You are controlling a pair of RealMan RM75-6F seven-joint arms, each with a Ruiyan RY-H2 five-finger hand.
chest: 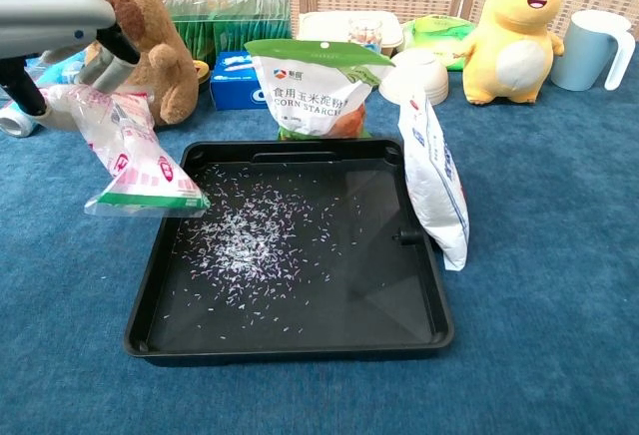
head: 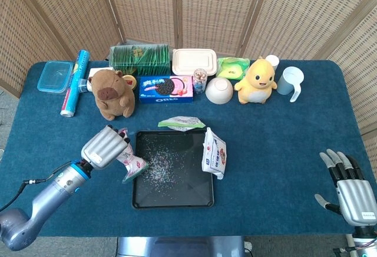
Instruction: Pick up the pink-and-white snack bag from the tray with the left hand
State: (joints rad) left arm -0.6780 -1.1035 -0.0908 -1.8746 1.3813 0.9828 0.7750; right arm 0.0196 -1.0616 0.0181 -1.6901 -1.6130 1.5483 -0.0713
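Observation:
My left hand (head: 106, 146) grips the top of the pink-and-white snack bag (head: 132, 165), which hangs in the air over the left rim of the black tray (head: 172, 201). In the chest view the same hand (chest: 50, 16) fills the upper left corner and the bag (chest: 140, 171) dangles below it, its green-edged bottom just above the tray's left wall (chest: 160, 255). Fine white grains lie scattered across the tray floor. My right hand (head: 351, 189) sits at the table's front right corner with fingers spread and nothing in it.
A white pouch (head: 214, 154) leans on the tray's right rim, and a corn starch bag (chest: 318, 88) stands behind the tray. Along the back are a capybara plush (head: 112, 94), an Oreo box (head: 165, 88), a bowl (head: 219, 90), a yellow duck toy (head: 257, 80) and a jug (head: 291, 81).

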